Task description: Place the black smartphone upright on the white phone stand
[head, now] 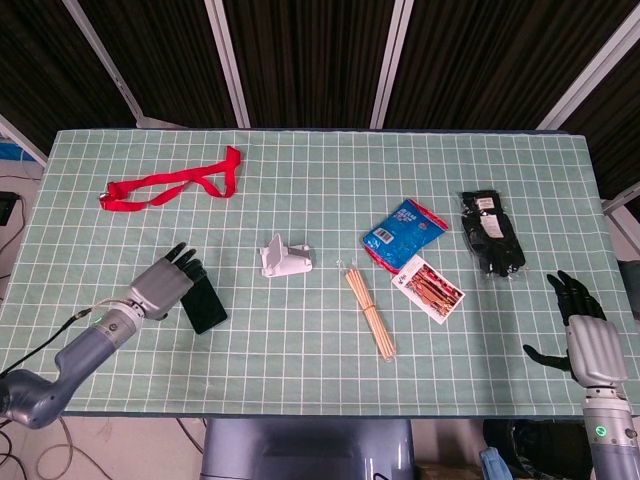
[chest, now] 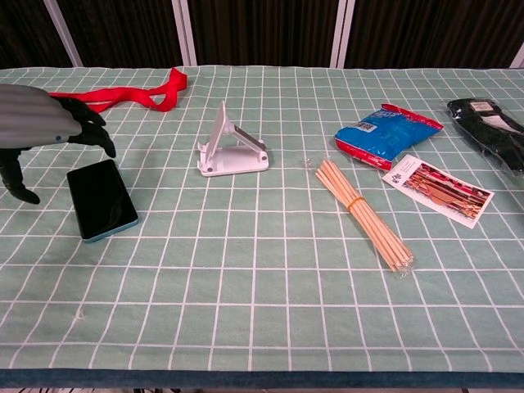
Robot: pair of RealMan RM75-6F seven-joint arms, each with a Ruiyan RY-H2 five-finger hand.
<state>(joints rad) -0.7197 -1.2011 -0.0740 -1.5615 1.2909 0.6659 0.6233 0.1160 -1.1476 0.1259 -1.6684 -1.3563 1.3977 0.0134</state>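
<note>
Your black smartphone (chest: 101, 199) lies flat and screen-up on the green checked tablecloth (chest: 262, 311), on the left part of the table, well left of the white phone stand (chest: 231, 147), which sits empty near the middle with its back plate tilted up. Your left hand (head: 168, 283) hovers over the phone's left end; in the head view it covers that end, and in the chest view its fingers (chest: 86, 123) are extended and apart above the phone's far edge with the thumb hanging down beside it, holding nothing; whether any fingertip touches the phone cannot be told. Your right hand (head: 584, 333) is off by the table's right front corner, fingers spread, thumb out, holding nothing. Behind the phone, toward the far left, a red ribbon (head: 172, 185) lies looped on the cloth. Right of the stand is a bundle of wooden sticks (chest: 365, 214) held by a band at its middle, seemingly in a clear sleeve. Just beyond it sits a sealed blue snack packet (chest: 385, 134) with white print too small to read, and beside that a flat card packet (chest: 436, 188) showing a reddish-brown picture, its lettering unreadable. At the far right lies a black bundle in clear wrapping (head: 490, 232) with a small white label that you cannot read.
</note>
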